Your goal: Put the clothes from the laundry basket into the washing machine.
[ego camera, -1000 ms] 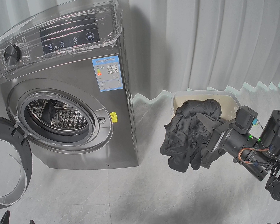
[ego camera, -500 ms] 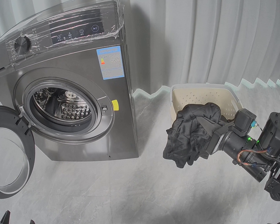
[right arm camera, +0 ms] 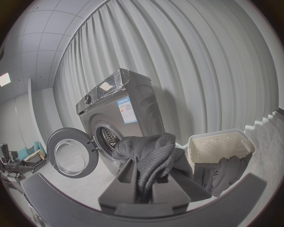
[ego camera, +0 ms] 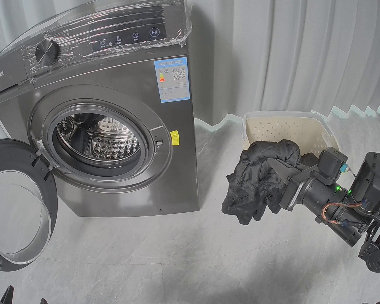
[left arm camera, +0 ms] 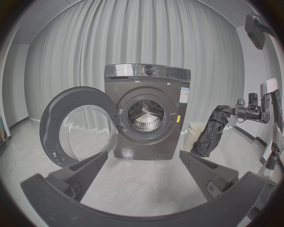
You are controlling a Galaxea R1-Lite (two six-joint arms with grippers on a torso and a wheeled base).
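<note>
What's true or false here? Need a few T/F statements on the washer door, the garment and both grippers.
1. The door of the washing machine is swung open. True.
2. The right gripper is empty. False: it is shut on the dark garment.
3. The dark garment lies inside the washing machine. False: it hangs from the right gripper, beside the laundry basket.
4. The left gripper is open and holds nothing. True.

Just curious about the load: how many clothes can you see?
2: a dark garment hanging from the right tool, by the basket, and another dark one draped over the basket's rim; more may hide inside.
</note>
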